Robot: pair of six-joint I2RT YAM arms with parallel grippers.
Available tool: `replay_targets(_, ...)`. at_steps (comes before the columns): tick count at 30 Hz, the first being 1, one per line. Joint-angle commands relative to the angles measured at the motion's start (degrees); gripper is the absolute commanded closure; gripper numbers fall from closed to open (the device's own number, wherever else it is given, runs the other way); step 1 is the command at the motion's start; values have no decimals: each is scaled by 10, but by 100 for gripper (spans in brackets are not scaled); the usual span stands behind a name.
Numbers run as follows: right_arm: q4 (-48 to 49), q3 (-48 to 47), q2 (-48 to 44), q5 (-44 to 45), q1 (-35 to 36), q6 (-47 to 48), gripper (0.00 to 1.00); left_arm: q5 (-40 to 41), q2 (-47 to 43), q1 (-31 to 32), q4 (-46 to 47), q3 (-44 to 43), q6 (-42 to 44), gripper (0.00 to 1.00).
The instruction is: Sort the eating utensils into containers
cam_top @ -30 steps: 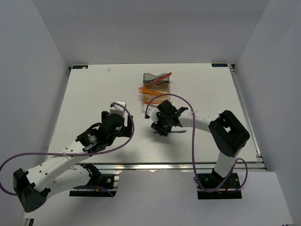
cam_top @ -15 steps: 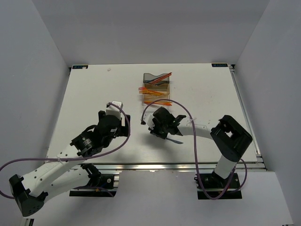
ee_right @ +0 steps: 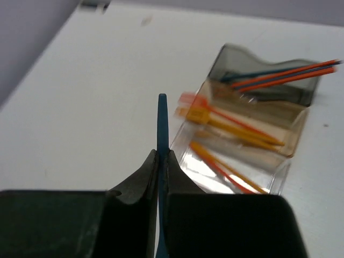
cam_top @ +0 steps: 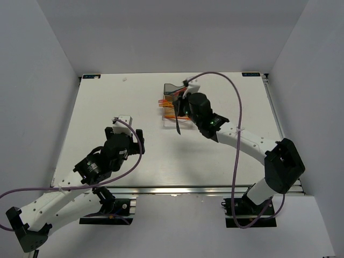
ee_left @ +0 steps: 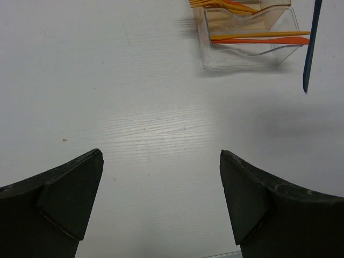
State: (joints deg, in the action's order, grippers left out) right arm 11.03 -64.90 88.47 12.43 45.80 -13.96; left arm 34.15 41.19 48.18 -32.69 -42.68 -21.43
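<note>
While the left gripper hangs well short of the row of bins with its jaws spread wide and nothing between them, its own camera shows only bare white table between the two dark fingers. Closer to the row, the right gripper has its jaws pressed together on a thin blue utensil. The right wrist view shows that piece clamped between the fingertips of the right gripper, with its narrow end sticking out past them toward the bins. From the left wrist the same utensil is seen hanging tip down, off the table, close beside the clear bin. That clear bin is the nearest of the row and holds a few orange and red sticks lying lengthwise. Joined behind it, the amber bin holds several orange and yellow pieces; they are blurred in the right wrist view, but their tined heads show that they are forks. Farthest, the grey bin holds orange and dark blue sticks whose ends jut over one rim. The overhead view alone shows both arms at once, and the left wrist view cuts off the grey bin altogether.
</note>
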Motion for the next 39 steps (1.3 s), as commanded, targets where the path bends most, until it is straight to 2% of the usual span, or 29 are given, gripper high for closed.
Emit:
replay_targets(1, 135, -17, 24, 204, -16, -151, 100, 15, -5, 1, 7, 7, -6, 2)
replay_targets(5, 263, -17, 56, 364, -19, -169, 100, 15, -3, 1, 9, 8, -5, 2)
replay_targets(8, 290, -41, 92, 402, -23, -174, 100, 13, -2, 1, 8, 8, -5, 2)
replay_targets(11, 368, -12, 116, 435, -23, -165, 100, 7, -7, 2, 10, 9, -3, 2)
replay_targets(12, 437, 3, 120, 449, -23, -157, 100, 5, -8, 1, 12, 9, -2, 2)
replay_targets(14, 516, 34, 139, 462, -21, -130, 100, -1, -14, 1, 13, 11, -1, 2)
replay_targets(15, 589, 38, 147, 475, -20, -88, 100, -3, -16, 1, 14, 11, -1, 2)
replay_targets(19, 761, 43, 199, 490, -14, 29, 100, -16, -26, 1, 20, 15, 4, 2)
replay_targets(22, 798, 31, 218, 501, -5, 71, 100, -27, -23, 0, 24, 15, 9, 2)
replay_targets(28, 879, 54, 256, 501, 6, 61, 100, -39, -21, 0, 24, 15, 11, 2)
replay_targets(39, 877, 20, 297, 477, 31, 53, 100, -51, -37, 0, 28, 17, 15, 2)
